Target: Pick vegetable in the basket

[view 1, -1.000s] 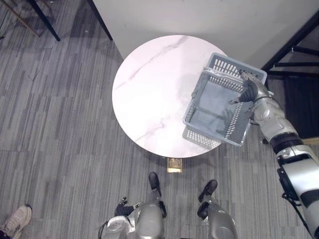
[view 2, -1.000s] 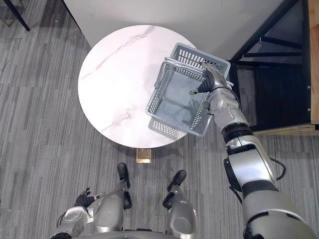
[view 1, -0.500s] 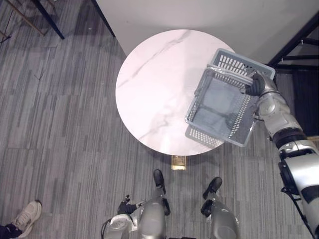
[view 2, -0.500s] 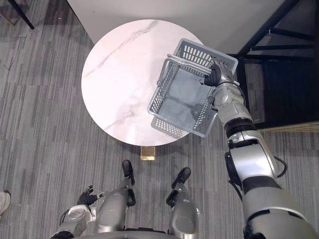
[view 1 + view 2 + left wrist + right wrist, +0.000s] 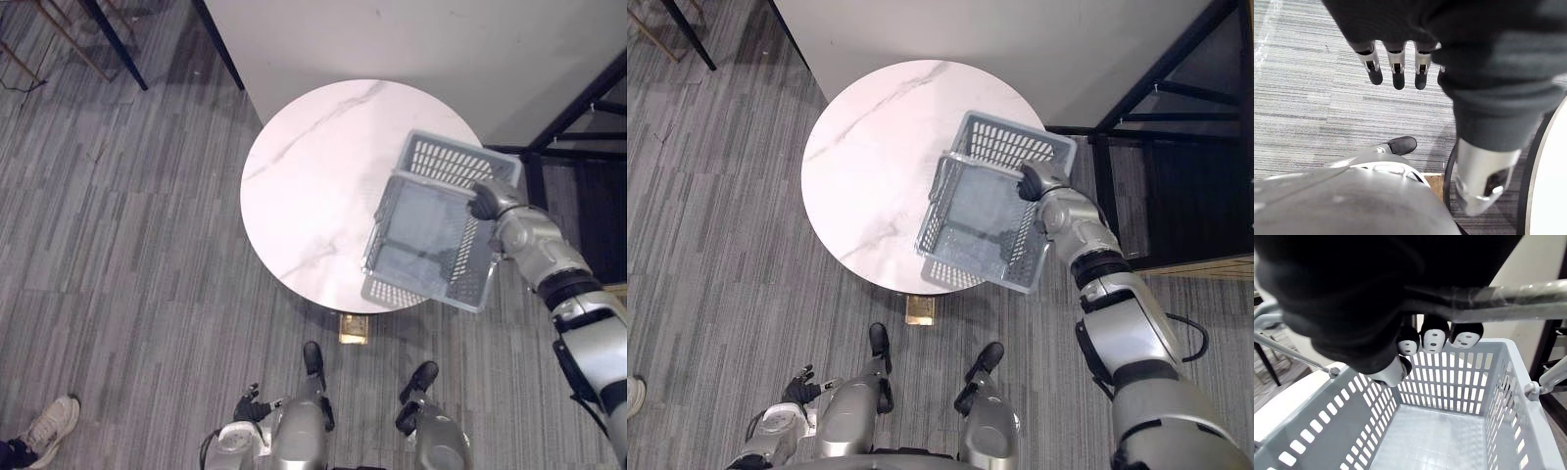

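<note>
Relaxed and idle, the left hand (image 5: 1396,72) hangs low at the robot's left side over the grey carpet, fingers straight and loose, holding nothing.

To the right of it, farther off, stands a round white marble table (image 5: 313,176) against a pale wall. Over the table's right near edge stands the grey plastic basket (image 5: 446,162), placed so that its near end juts out past the rim of the tabletop.

At the right side of the basket, the right hand (image 5: 483,201) is clenched round the basket's handle (image 5: 1508,293), a thin shiny bar. Seen from the wrist, its fingers (image 5: 1433,340) curl under the bar from above and their pale tips point down into the basket.

The basket looks light and stiff to me. Its walls are slotted lattice and its floor is flat and solid, so it should keep its shape. Hung from one bar, though, it will swing and tip easily. The bar looks smooth and slippery, so I would take it at the middle, with the fingers wrapped fully round, to keep the load level.

Inside there is nothing: the basket's floor lies bare from wall to wall, with no vegetable in it yet. Any added weight would pull on that one-handed hold once the basket is lifted.
</note>
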